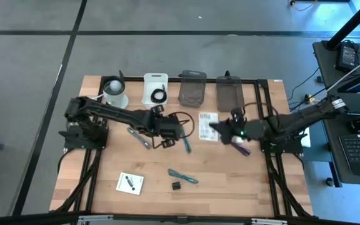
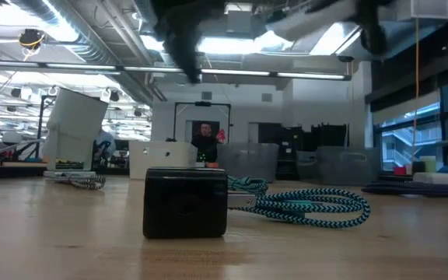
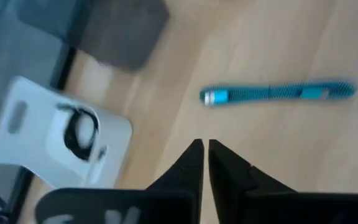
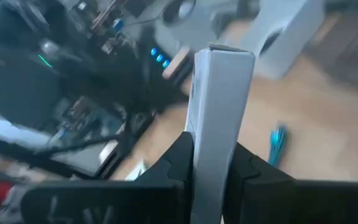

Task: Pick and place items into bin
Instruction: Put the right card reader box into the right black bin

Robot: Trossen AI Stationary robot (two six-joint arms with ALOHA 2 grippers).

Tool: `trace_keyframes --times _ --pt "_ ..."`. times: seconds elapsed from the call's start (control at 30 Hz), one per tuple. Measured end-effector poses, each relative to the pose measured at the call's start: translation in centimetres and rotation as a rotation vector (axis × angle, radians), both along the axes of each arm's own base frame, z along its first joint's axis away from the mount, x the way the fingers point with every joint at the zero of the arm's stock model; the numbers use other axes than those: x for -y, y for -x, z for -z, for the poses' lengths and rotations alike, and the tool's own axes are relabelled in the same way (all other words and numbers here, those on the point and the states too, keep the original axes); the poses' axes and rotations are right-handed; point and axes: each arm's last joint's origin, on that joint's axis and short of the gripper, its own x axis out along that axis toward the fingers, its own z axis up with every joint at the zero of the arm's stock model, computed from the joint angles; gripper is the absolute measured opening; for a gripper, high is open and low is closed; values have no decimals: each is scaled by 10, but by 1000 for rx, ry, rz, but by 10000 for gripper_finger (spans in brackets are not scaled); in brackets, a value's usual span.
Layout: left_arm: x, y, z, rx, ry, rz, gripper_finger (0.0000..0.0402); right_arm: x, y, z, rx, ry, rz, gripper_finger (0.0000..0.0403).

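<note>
White printed card (image 4: 219, 124) is pinched face up in the right gripper (image 4: 210, 155) near the desk's middle. Left gripper (image 3: 205, 155), fingers pressed together, hovers beside a teal cable (image 3: 278, 92).

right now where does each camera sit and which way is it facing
High view: above the table, looking straight down; both arms show.
Low view: at tabletop height, looking level past a black block and teal cable; arm parts overhead.
Left wrist view: behind shut left fingers, facing a teal cable and white bin.
Right wrist view: behind right fingers clamping a white card.
High and low views share the block.
</note>
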Motion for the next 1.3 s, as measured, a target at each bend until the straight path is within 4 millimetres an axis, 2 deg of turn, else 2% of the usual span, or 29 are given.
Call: trace_keyframes --times 0.13,0.27,0.43,0.57,0.8,1.0,1.13,1.3 --pt "-11 26 22 58 108 51 2 20 -5 -26 -87 54 80 44" --pt "-19 54 33 196 205 115 2 42 -5 -44 -195 72 176 44" --pt "-31 85 33 417 264 133 2 80 4 -61 -340 53 319 43" --pt "-41 105 26 558 261 146 2 114 16 -66 -471 23 394 43" --pt "-52 125 6 669 150 212 2 187 34 -45 -682 -29 385 43" --pt "-53 126 -5 739 93 292 2 248 37 -13 -745 -121 267 42" --pt "-54 124 -7 754 72 314 2 273 33 11 -771 -177 183 42" --pt "-54 124 -7 772 107 278 2 287 26 37 -846 -212 127 42"
